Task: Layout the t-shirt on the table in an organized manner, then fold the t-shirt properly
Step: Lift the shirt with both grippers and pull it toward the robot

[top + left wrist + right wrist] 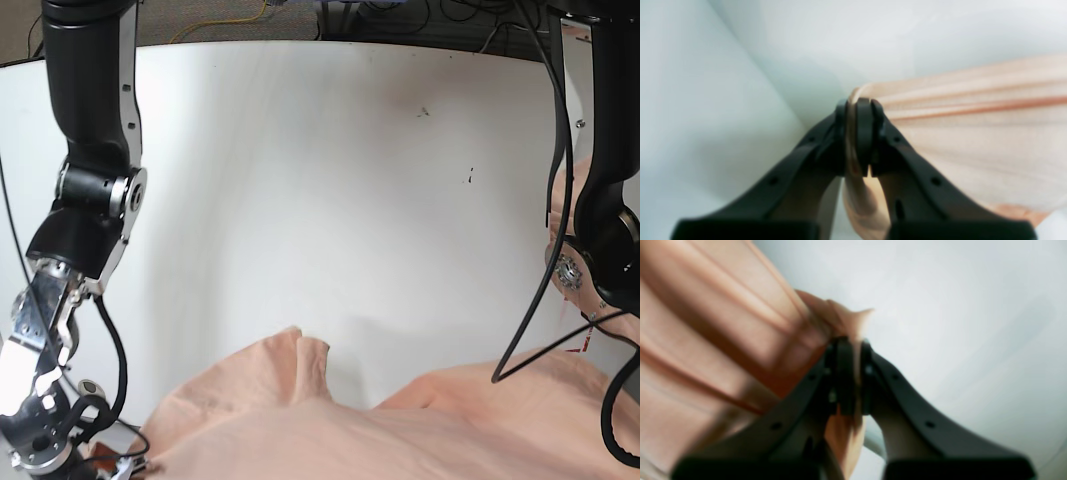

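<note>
Left wrist view: left hand is clamped on a pinch of the t-shirt, cloth stretched toward frame right over the tabletop.
Right wrist view: right hand is closed on a bunched edge; cloth fills frame left.
Base view: the t-shirt is spread along the bottom of the frame.

The surface is viewed from high above by the base view; the t-shirt, shared by all views, is framed closely by both wrist views.
</note>
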`<state>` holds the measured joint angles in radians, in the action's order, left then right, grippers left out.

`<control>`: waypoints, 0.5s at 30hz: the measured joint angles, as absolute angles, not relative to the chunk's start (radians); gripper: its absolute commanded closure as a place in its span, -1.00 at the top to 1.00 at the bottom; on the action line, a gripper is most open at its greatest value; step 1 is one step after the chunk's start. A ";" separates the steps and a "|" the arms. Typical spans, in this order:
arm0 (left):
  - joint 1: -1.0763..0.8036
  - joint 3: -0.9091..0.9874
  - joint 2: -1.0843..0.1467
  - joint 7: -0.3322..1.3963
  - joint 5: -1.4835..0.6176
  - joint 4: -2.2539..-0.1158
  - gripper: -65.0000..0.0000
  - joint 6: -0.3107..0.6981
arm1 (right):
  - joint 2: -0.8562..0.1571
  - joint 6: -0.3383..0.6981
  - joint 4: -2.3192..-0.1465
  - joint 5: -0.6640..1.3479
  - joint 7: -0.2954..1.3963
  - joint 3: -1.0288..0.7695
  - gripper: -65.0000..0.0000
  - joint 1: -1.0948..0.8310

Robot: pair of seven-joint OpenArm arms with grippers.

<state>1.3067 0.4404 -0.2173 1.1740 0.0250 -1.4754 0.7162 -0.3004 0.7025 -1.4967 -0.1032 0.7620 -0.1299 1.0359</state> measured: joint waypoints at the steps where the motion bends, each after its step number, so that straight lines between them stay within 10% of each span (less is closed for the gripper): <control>1: 1.327 0.440 -0.219 1.150 0.025 -1.447 -1.00 0.717 | -0.309 0.715 -1.470 -0.099 0.762 -0.129 -1.00 1.062; 15: 1.396 0.439 -0.261 1.078 0.003 -1.290 -1.00 0.725 | -0.358 0.736 -1.255 -0.096 0.710 -0.124 -1.00 1.246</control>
